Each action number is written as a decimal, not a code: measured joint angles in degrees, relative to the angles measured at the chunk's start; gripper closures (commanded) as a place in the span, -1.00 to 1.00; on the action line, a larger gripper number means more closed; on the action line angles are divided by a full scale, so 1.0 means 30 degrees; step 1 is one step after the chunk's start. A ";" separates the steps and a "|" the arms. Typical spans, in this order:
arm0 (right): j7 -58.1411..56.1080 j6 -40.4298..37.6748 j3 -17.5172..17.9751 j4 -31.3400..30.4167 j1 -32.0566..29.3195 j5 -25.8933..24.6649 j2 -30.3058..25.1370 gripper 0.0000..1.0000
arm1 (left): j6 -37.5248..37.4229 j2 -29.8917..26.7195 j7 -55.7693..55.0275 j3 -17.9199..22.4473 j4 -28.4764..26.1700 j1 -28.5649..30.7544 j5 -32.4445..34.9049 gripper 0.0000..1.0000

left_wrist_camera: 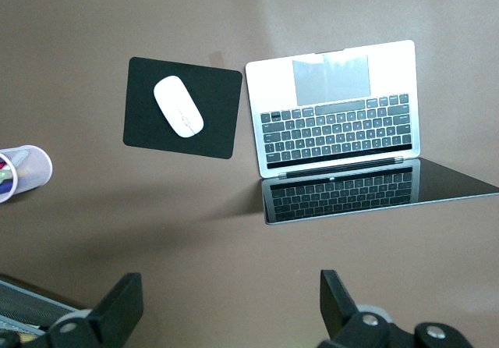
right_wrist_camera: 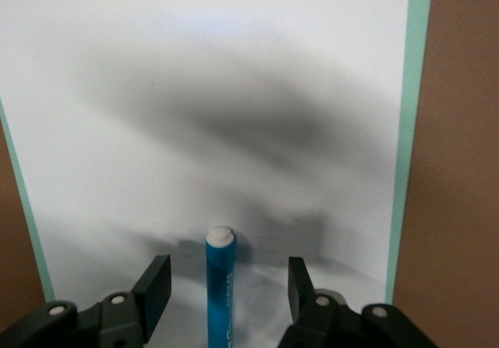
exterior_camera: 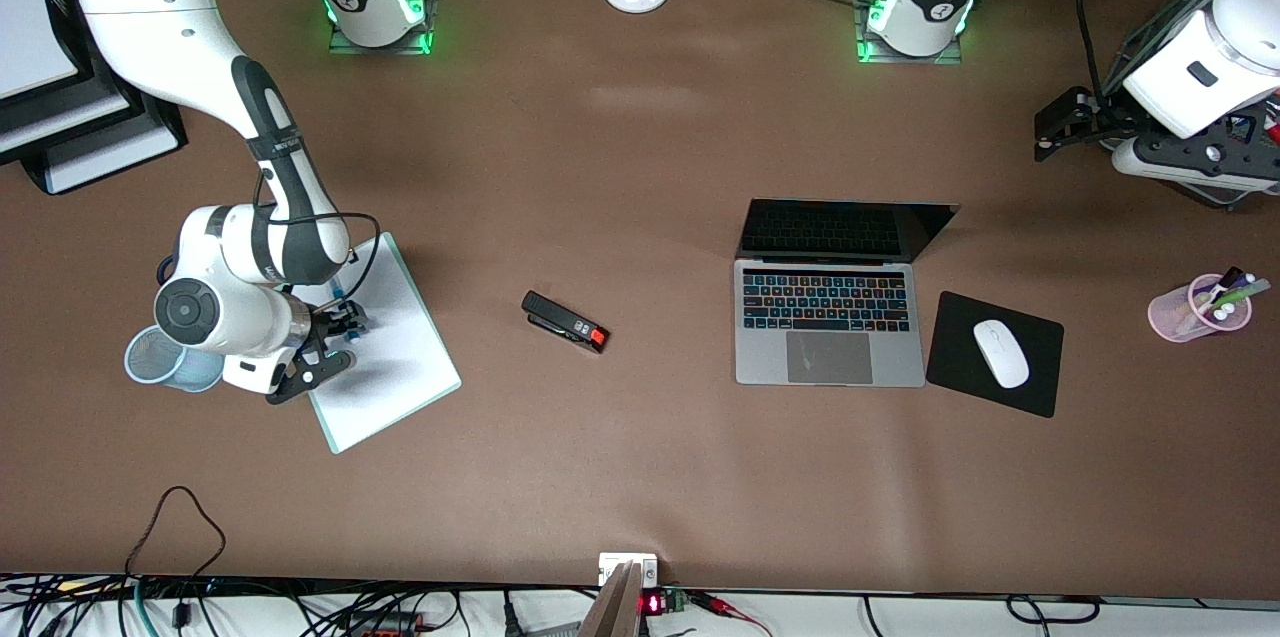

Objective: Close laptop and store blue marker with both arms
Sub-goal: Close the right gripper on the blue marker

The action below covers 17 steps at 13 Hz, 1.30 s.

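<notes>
Right wrist view, blue marker [right_wrist_camera: 221,285] between open fingers [right_wrist_camera: 156,282]

Your right arm enters from the upper left of the front frame, bends at the elbow and drops its wrist low at the left-centre. Its right pincer [exterior_camera: 335,332] points downward, fingers [right_wrist_camera: 156,282] spread apart. Your left arm sits at the upper right edge of the frame, waiting, with the left pincer [exterior_camera: 1050,127] raised high, its fingers [left_wrist_camera: 121,305] set wide apart.
</notes>
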 measured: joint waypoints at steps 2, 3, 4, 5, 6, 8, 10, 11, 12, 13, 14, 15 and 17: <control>0.0000 0.0045 0.0000 -0.0029 0.0001 0.0000 0.0114 -0.29 | 0.0000 0.0000 0.0000 0.0000 0.0000 0.0000 0.0000 -1.00; 0.0000 0.0049 0.0000 -0.0037 0.0000 0.0000 0.0148 -0.25 | 0.0000 0.0000 0.0000 0.0000 0.0000 0.0000 0.0000 -1.00; 0.0000 0.0050 0.0000 -0.0043 0.0001 0.0000 0.0174 -0.22 | 0.0000 0.0000 0.0000 0.0000 0.0000 0.0000 0.0000 -1.00; 0.0000 0.0051 0.0000 -0.0044 0.0001 0.0000 0.0194 -0.20 | 0.0000 0.0000 0.0000 0.0000 0.0000 0.0000 0.0000 -1.00; -0.0001 0.0052 0.0000 -0.0044 0.0001 0.0000 0.0208 -0.20 | 0.0000 0.0000 0.0000 0.0000 0.0000 0.0000 0.0000 -1.00; -0.0002 0.0054 0.0000 -0.0044 0.0001 0.0000 0.0232 -0.20 | 0.0000 0.0000 0.0000 0.0000 0.0000 0.0000 0.0000 -1.00; -0.0009 0.0062 0.0000 -0.0044 0.0000 0.0000 0.0247 -0.20 | 0.0000 0.0000 0.0001 0.0000 0.0000 0.0000 0.0000 -1.00; -0.0011 0.0074 0.0000 -0.0044 0.0000 0.0000 0.0249 -0.20 | 0.0000 0.0000 0.0001 0.0000 0.0000 0.0000 0.0000 -1.00; -0.0012 0.0087 -0.0002 -0.0043 -0.0001 0.0000 0.0249 -0.20 | 0.0000 0.0000 0.0001 0.0000 0.0000 0.0000 0.0000 -1.00; -0.0012 0.0095 -0.0005 -0.0043 -0.0005 0.0000 0.0249 -0.17 | 0.0000 0.0000 0.0001 0.0000 0.0000 0.0000 0.0000 -1.00; -0.0015 0.0101 -0.0007 -0.0043 -0.0009 0.0000 0.0249 0.00 | 0.0000 0.0000 0.0001 0.0000 0.0000 0.0000 0.0000 -1.00; -0.0015 0.0105 -0.0007 -0.0043 -0.0011 0.0000 0.0249 0.01 | 0.0000 0.0000 0.0001 0.0000 0.0000 0.0000 0.0000 -1.00; -0.0015 0.0110 -0.0010 -0.0043 -0.0020 0.0000 0.0250 0.05 | 0.0000 0.0000 0.0001 0.0000 0.0000 0.0000 0.0000 -1.00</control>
